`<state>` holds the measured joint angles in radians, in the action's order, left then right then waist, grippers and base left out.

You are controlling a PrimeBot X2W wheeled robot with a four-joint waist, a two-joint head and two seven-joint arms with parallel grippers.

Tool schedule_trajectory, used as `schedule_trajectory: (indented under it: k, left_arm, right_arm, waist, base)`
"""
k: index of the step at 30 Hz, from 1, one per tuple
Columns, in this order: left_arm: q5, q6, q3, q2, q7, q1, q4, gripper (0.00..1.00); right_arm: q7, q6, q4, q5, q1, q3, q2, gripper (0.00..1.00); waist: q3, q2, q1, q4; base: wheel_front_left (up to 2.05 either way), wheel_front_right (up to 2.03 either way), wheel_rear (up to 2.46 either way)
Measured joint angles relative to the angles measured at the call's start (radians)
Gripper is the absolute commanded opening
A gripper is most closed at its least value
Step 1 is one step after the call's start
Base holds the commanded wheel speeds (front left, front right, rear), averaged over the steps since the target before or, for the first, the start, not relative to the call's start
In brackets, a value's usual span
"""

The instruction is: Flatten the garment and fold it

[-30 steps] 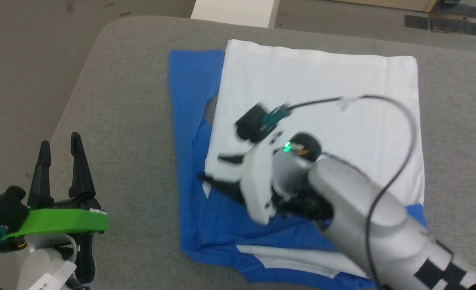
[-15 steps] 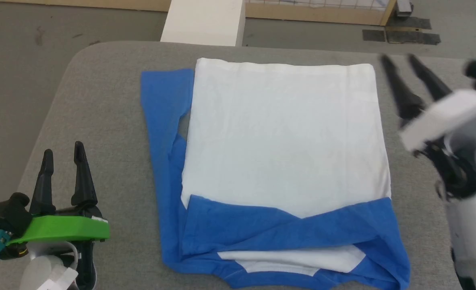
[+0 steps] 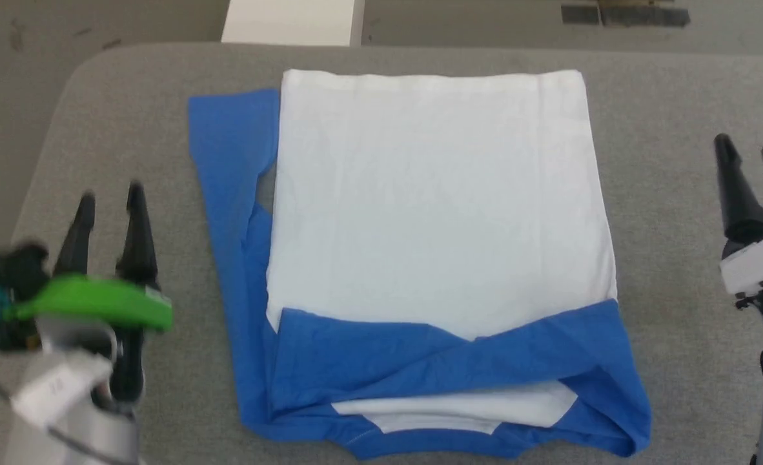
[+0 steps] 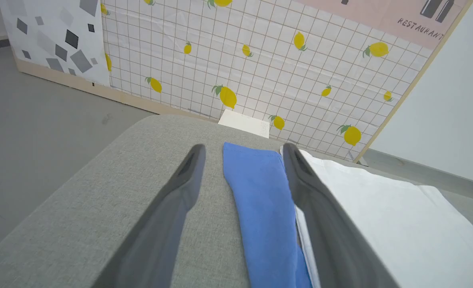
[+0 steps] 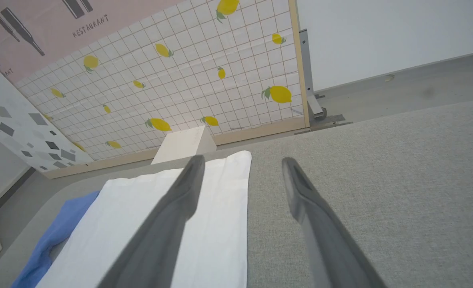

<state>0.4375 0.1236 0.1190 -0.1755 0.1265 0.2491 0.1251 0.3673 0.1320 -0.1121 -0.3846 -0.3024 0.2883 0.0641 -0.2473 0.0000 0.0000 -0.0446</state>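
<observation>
The garment [image 3: 433,213] lies folded into a rough rectangle in the middle of the grey table [image 3: 678,97]. Its white body faces up, a blue sleeve sticks out along its left side, and blue folds cross its near edge. My left gripper [image 3: 110,197] hovers open to the left of it with nothing between its fingers; in the left wrist view the blue sleeve [image 4: 260,208] shows between the fingers [image 4: 180,192], farther off. My right gripper [image 3: 749,150] stands open to the right, apart from the garment [image 5: 160,224], holding nothing.
A white box [image 3: 291,22] stands on the floor beyond the table's far edge. A lemon-patterned partition [image 4: 260,60] rises behind it. Bare grey table surface lies on both sides of the garment, and the table's rounded far-left corner [image 3: 91,58] is near my left arm.
My right arm has swung off the garment to the right, above the table. The left gripper has moved slightly. The head camera has also shifted.
</observation>
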Motion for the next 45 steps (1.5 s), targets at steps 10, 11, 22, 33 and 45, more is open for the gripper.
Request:
schedule_trajectory:
  k: [10, 11, 22, 33, 45]
  left_arm:
    - [0.038, -0.012, -0.047, -0.158, -0.392, 0.549, 0.286, 1.0]
    - [0.038, -0.017, -0.047, -0.174, -0.422, 0.593, 0.315, 1.0]
    - [-0.04, -0.056, -0.158, -0.274, -0.728, 0.822, 0.499, 1.0]
    - [-0.007, -0.05, -0.164, -0.315, -0.873, 0.891, 0.498, 0.33]
    - [0.106, -0.027, -0.113, -0.256, -0.77, 0.853, 0.468, 0.0]
  right_arm:
    - [0.059, 0.0, -0.11, 0.015, -0.049, -0.016, -0.011, 1.0]
    - [0.06, 0.0, -0.117, 0.014, -0.055, -0.019, -0.012, 1.0]
    - [0.053, 0.0, -0.136, -0.005, -0.063, -0.036, -0.013, 1.0]
    - [0.046, 0.0, -0.142, -0.005, -0.066, -0.021, -0.013, 1.0]
    - [0.044, 0.0, -0.11, -0.002, -0.077, -0.007, -0.013, 1.0]
  waist:
    - [-0.168, 0.0, 0.0001, 0.017]
    - [-0.189, 0.0, 0.0001, 0.021]
    - [-0.383, 0.0, 0.0002, 0.072]
    - [-0.473, 0.0001, 0.0001, 0.106]
    - [-0.443, 0.0, 0.0002, 0.076]
  base:
    - [0.0, 0.0, 0.0]
    - [0.0, 0.0, 0.0]
    - [0.0, 0.0, 0.0]
    - [0.0, 0.0, 0.0]
    - [0.0, 0.0, 0.0]
